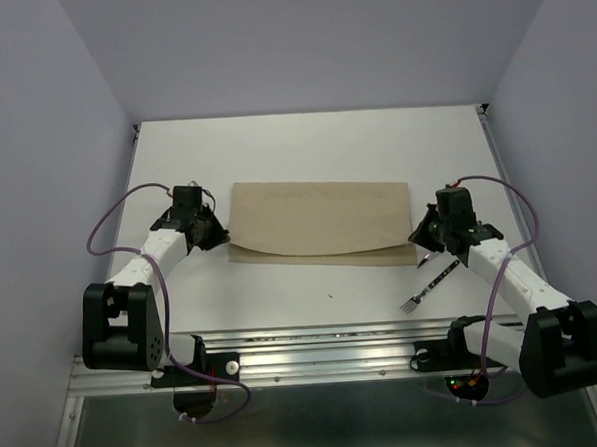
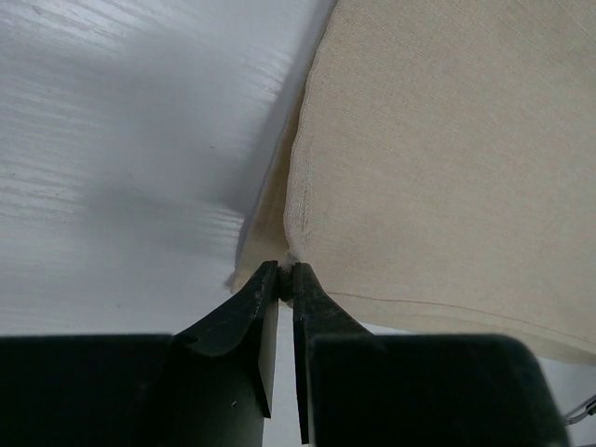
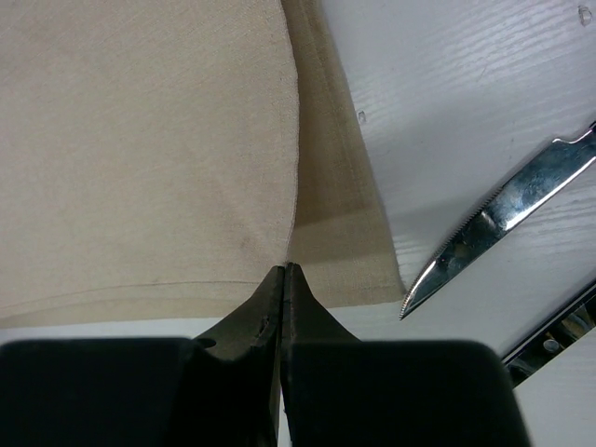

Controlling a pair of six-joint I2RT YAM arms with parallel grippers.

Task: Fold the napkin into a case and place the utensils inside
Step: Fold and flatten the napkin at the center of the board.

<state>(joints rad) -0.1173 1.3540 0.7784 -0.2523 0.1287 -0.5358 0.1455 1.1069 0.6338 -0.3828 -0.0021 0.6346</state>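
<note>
Napkin (image 1: 320, 220) long axis runs left-right between my arms. Left gripper (image 2: 286, 272) narrow, pinching near-left corner. Right gripper (image 3: 282, 272) shut at near-right corner, probably on top layer.

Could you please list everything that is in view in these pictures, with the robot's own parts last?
napkin: one, beige-tan, folded double, middle of the table.
fork: one, silver tines and dark handle, on the table beside the right arm.
knife: one, silver serrated blade, on the table just right of the napkin's near right corner.
table: one, white, under everything.
cables: two, purple, one looping along each arm.
left gripper: one, black, shut on the napkin's near left corner.
right gripper: one, black, shut on the napkin's near right corner.
</note>
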